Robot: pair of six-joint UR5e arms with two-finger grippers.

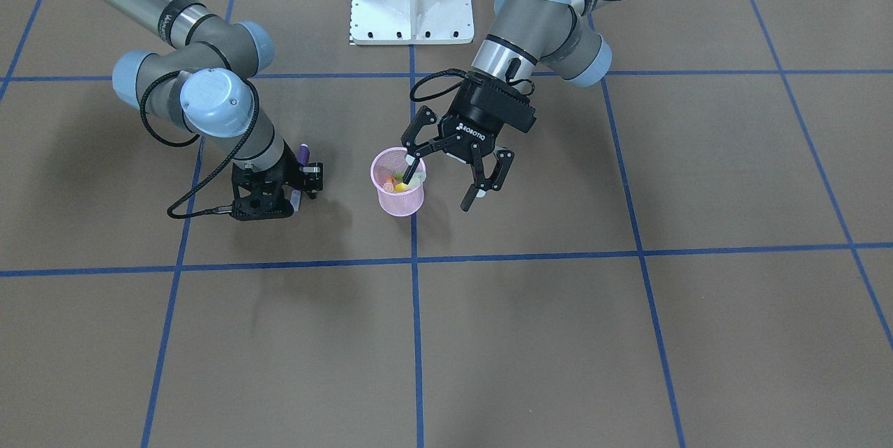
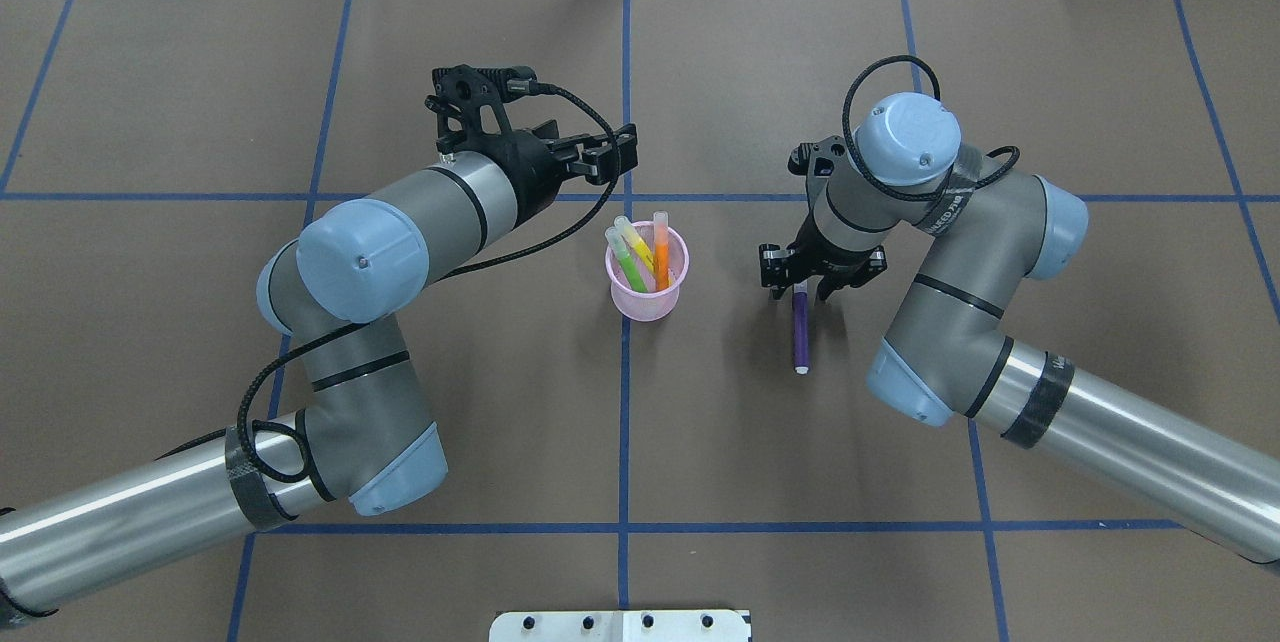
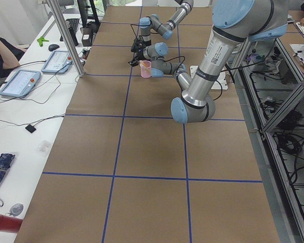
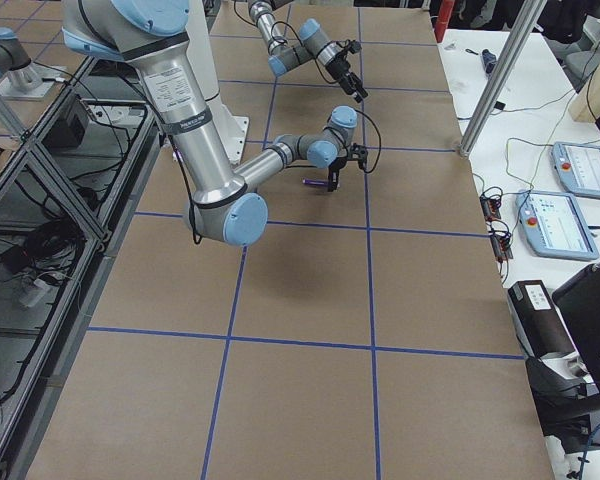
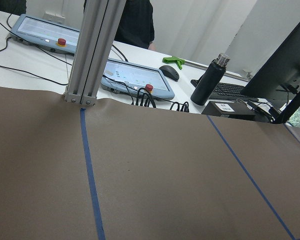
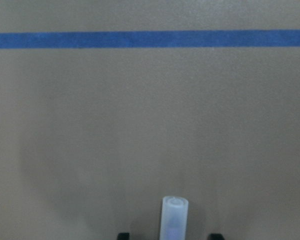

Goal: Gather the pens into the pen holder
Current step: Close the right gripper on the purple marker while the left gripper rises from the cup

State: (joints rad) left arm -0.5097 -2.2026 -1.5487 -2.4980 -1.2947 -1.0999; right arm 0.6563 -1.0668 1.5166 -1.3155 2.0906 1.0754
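The cup [image 2: 648, 300] stands mid-tabletop [image 2: 500, 402] with three pens [image 2: 641, 258] in it. A fourth pen [image 2: 800, 337] lies on the tabletop to its right, one end between the parted fingers of the right gripper [image 2: 801, 292].

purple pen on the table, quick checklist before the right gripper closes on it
1. purple pen between the fingers of the right gripper: ok, cap centred in the wrist view.
2. right gripper open: ok, fingertips apart from the cap.
3. pen holder upright: ok.
4. other pens stowed: ok, green pen, yellow pen and orange pen stand inside.
5. left gripper clear of the holder: ok, hangs open high up and beside it.
6. right gripper low enough to grip: ok, fingertips down by the pen.
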